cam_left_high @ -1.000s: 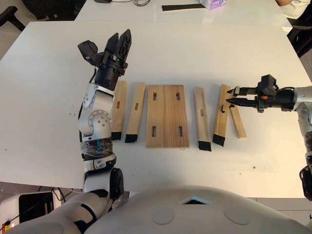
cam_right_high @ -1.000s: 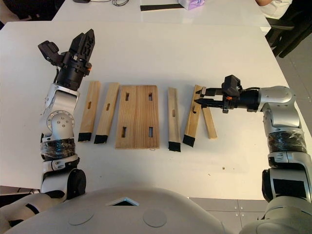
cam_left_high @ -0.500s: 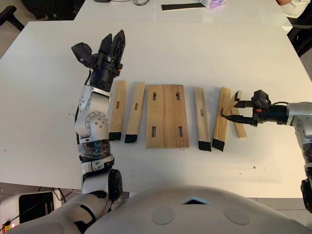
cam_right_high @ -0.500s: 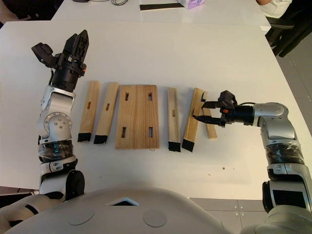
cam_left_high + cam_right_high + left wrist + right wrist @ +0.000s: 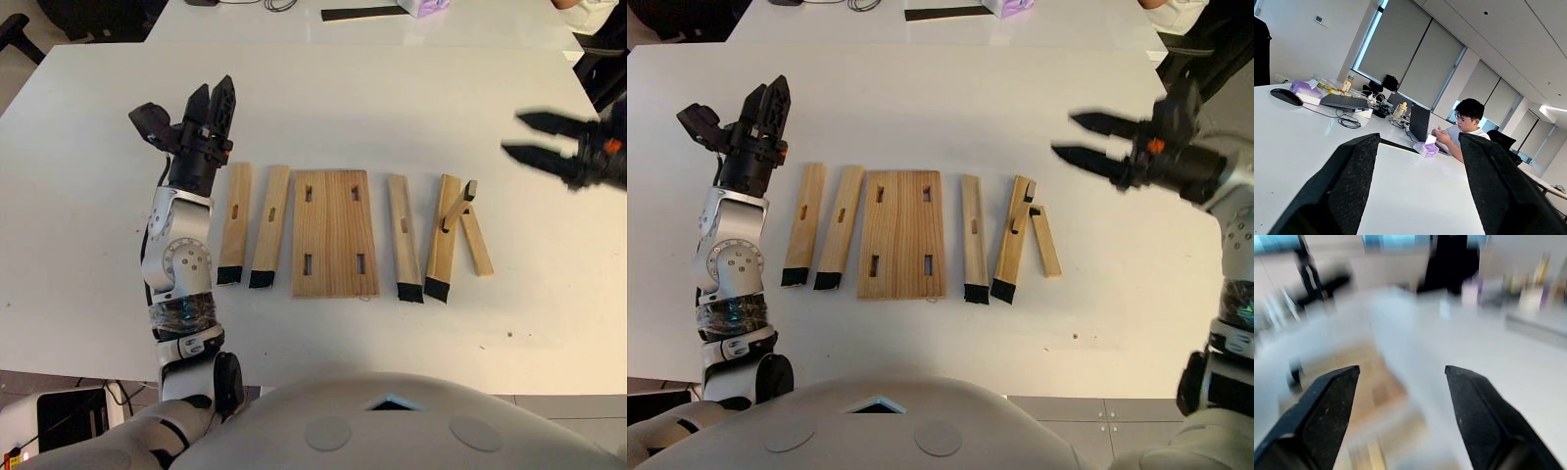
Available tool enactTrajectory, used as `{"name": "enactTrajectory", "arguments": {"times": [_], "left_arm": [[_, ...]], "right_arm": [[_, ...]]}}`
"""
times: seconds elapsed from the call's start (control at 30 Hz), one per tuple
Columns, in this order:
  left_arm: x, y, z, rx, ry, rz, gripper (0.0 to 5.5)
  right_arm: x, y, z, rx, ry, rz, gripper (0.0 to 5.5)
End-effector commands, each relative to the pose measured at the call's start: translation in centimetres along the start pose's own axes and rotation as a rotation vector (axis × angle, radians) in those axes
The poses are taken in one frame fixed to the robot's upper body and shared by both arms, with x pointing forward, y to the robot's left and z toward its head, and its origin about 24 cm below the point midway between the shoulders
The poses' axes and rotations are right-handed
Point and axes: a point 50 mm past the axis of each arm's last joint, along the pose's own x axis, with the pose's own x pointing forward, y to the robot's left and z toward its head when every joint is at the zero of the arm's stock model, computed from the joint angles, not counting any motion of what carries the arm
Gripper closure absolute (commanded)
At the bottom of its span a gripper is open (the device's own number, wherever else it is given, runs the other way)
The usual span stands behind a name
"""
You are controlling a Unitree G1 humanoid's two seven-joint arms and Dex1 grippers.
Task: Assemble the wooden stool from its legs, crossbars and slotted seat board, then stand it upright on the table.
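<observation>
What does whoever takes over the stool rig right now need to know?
Left gripper: open, empty, raised over the left of the white table.
Right gripper: open, empty, raised at the right.
Slotted wooden seat board lies flat mid-table. The black-tipped wooden legs lie flat, two on each side of it. One short wooden crossbar lies flat at far right. The second crossbar stands tilted, one end in the rightmost leg's slot.
Done: one crossbar set into one leg.
Left: fit crossbars to legs, legs into seat slots, stand the stool upright.
</observation>
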Motion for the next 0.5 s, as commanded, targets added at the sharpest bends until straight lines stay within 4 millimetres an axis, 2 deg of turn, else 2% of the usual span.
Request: {"name": "enactTrajectory", "arguments": {"times": [0.03, 0.1, 0.17, 0.27, 0.37, 0.5], "left_arm": [[1.0, -0.3, 0.1, 0.013, 0.007, -0.015, 2.51], [1.2, -0.4, -0.1, 0.013, 0.010, -0.021, 2.51], [1.3, -0.4, -0.1, 0.009, 0.007, -0.020, 2.51], [1.1, -0.2, -0.2, 0.009, 0.006, -0.009, 2.51], [1.0, 0.0, -0.2, 0.012, 0.008, 0.003, 2.51], [1.1, 0.0, -0.1, 0.009, -0.001, 0.004, 2.51]], "right_arm": [[5.0, 2.9, -0.3, -0.028, -0.039, 0.064, 2.28], [6.3, 3.9, -1.5, -0.036, -0.005, 0.071, 2.28], [5.9, 4.3, -3.0, -0.009, 0.036, 0.065, 2.28], [5.2, 3.6, -3.8, 0.017, 0.059, 0.024, 2.28], [5.2, 3.2, -3.5, 0.016, 0.046, 0.016, 2.28], [5.6, 3.4, -1.3, 0.002, -0.046, 0.056, 2.28]]}}
